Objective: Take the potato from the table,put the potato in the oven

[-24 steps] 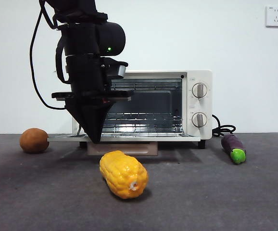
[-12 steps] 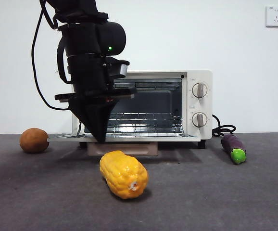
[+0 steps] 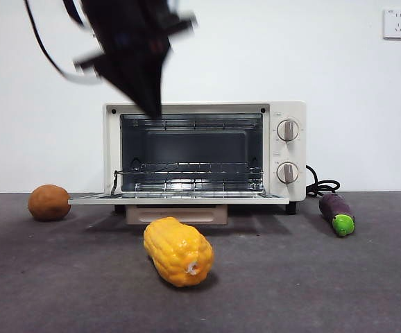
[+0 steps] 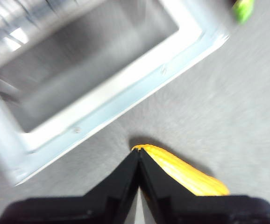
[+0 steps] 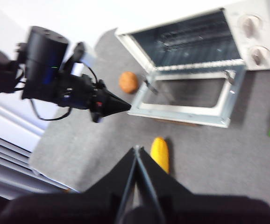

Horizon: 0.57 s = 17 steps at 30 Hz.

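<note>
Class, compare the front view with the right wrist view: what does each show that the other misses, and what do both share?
Only the front view shows the wall socket and the oven's power cord. Only the right wrist view shows the right gripper, jaws shut and empty, high above the table. Both show the open oven, potato, corn, eggplant and left gripper.

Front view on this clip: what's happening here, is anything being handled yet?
Nothing is held yet. The oven stands with its door folded down flat and its rack bare. The potato sits on the table beside the oven, untouched. The left gripper, jaws shut and empty, is up in the air by the oven's top corner on the potato's side. The right gripper, also shut and empty, waits high above the scene. A corn cob and an eggplant lie nearby.
</note>
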### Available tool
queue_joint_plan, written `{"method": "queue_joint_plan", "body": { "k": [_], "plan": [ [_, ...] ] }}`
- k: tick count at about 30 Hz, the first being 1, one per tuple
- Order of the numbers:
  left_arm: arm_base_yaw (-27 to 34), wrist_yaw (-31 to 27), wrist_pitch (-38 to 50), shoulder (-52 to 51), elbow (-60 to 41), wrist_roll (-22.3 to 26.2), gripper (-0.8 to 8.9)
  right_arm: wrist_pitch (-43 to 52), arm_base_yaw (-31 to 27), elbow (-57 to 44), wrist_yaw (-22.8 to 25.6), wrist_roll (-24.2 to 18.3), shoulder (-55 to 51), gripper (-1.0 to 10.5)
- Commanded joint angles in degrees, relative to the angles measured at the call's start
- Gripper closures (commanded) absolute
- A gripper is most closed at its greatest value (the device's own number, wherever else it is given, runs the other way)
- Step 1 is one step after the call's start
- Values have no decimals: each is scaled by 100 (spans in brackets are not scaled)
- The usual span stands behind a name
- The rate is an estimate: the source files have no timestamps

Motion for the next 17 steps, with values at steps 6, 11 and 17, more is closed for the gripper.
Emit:
{"method": "queue_joint_plan", "body": {
  "k": [6, 11, 17],
  "plan": [
    [66, -328, -219, -1790, 0, 63, 820, 988, 713, 74, -181, 625, 542, 936],
    [175, -793, -695, -2785, 0, 28, 820, 2232, 1845, 234, 293, 1222, 1093, 902],
    [236, -1495, -1237, -3781, 2, -151, 820, 2227, 3425, 1919, 1191, 811, 2763, 878]
  ]
}}
